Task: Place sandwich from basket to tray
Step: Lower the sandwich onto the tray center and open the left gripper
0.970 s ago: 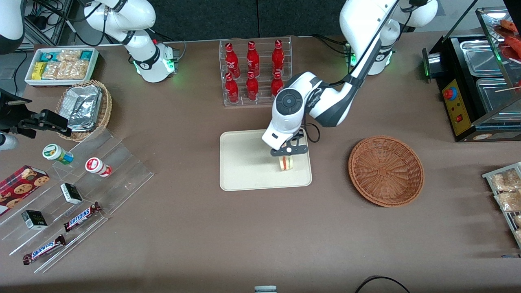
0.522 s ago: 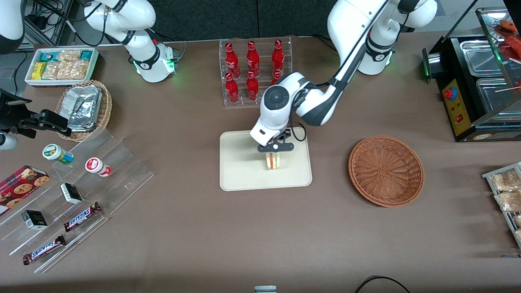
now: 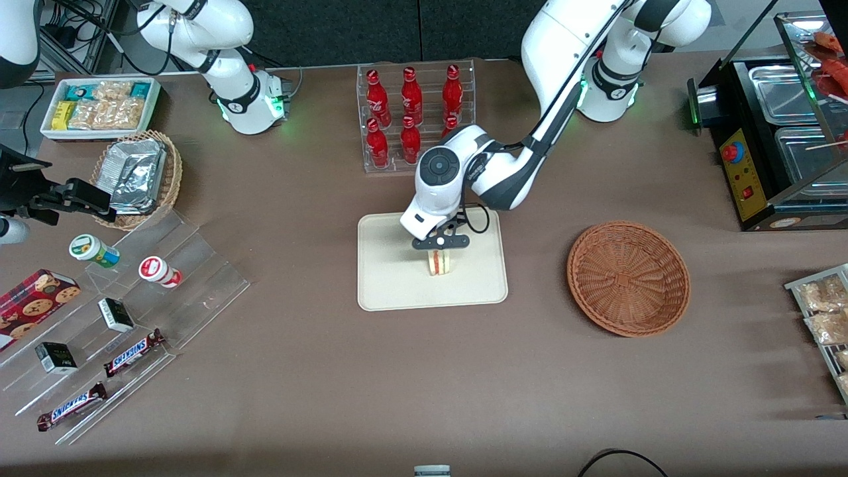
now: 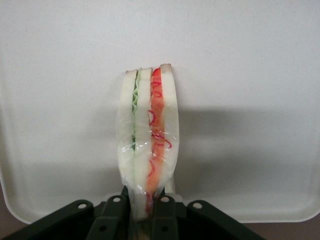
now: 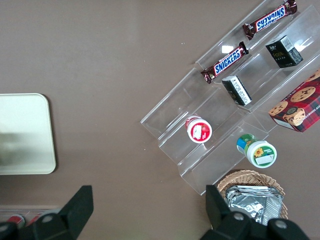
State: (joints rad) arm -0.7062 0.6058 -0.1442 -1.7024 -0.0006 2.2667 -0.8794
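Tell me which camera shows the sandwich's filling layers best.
The left wrist view: the sandwich fills it, green and red layers distinct, pinched in the gripper over the tray. The front view shows only a small wedge below the gripper. The right wrist view shows only the tray's end, no sandwich.

a brown tabletop [image 3: 318, 384] carries everything, and the cream tray [image 3: 391, 278] lies flat near its middle. the reddish-brown wicker basket [image 3: 628, 278] sits beside the tray toward the working arm's end. a clear rack of red bottles [image 3: 414, 116] stands farther from the front camera than the tray. toward the parked arm's end lie a clear stepped stand [image 3: 126, 318], a tan wicker basket of foil packets [image 3: 138, 177] and a white bin of snacks [image 3: 99, 106]. the gripper [image 3: 440, 260] hangs over the tray, jaws clamped on the sandwich [image 4: 147, 145].
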